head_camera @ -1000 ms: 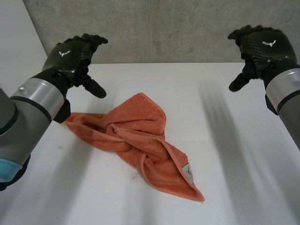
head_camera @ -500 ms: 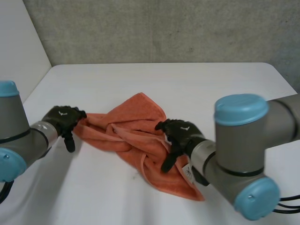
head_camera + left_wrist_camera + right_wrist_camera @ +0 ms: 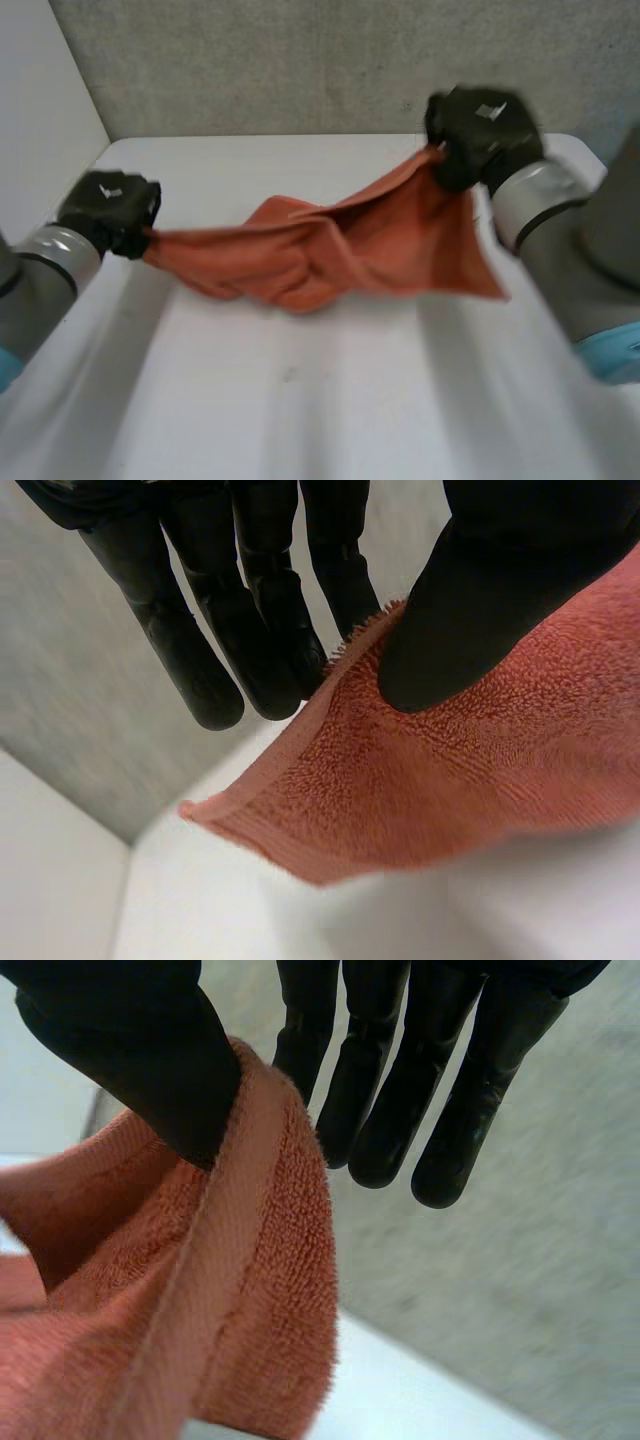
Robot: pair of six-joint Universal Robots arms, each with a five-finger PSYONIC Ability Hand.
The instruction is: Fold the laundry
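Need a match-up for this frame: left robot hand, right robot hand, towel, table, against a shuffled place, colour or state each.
Things:
1. left robot hand
2. right robot hand
3. towel
4. table

Descriptions:
A. orange, stretched between both hands
B. white
C. pinches a towel end by the table's far right corner
D. pinches a towel end by the table's left edge

Pairs: 1-D, 2-C, 3-A, 4-B

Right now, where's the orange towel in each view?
Head view: orange towel stretched between left hand and right hand.
Left wrist view: towel edge pinched between the left hand's thumb and fingers.
Right wrist view: towel hem pinched by the right hand's thumb.
Shared landmark: grey wall.
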